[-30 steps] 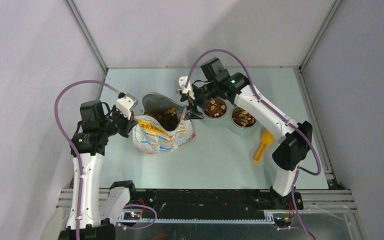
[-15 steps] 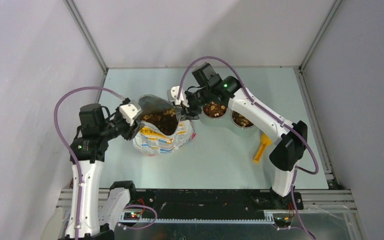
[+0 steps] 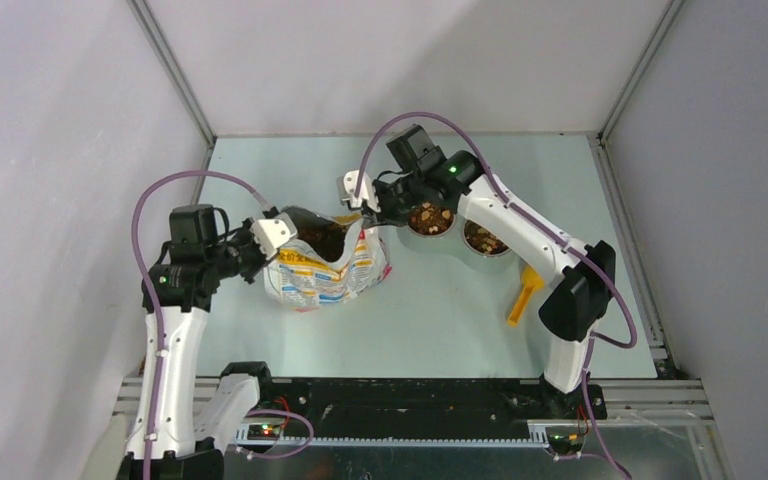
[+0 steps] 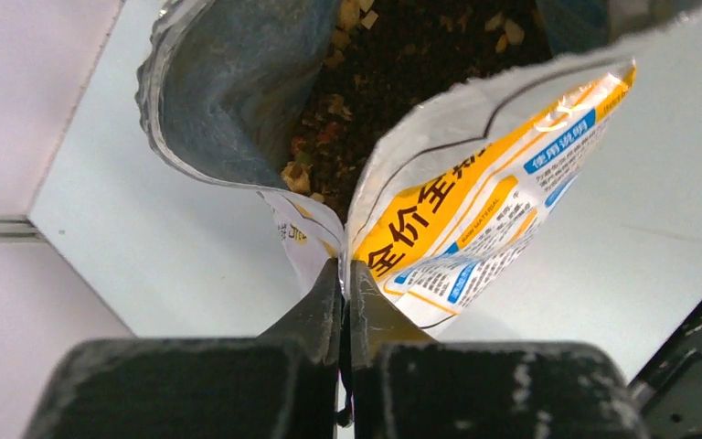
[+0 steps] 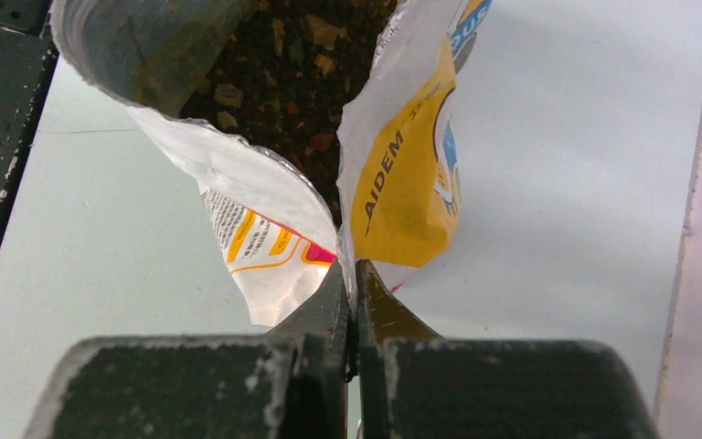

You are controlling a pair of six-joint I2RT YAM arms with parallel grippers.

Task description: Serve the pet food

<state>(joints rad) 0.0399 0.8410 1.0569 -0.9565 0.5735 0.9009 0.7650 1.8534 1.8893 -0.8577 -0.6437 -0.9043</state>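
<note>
Our left tool point(image 4: 345, 267) is pinched on one corner of the foil bag point(image 3: 325, 272), our right tool point(image 5: 352, 272) on the other. The pet food point(image 4: 393, 82) sits inside, with more in two metal bowls point(image 3: 430, 217). A hard tug could slip the foil and spill food on the bench point(image 3: 440, 320). Only the top view shows the bowls and yellow scoop point(image 3: 525, 292); wrist views show each pinch.

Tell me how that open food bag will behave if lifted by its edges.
Probably floppy: the bag creases where the left gripper and right gripper pinch it. It likely sags under the kibble inside. Its open mouth could spill if tipped.
</note>
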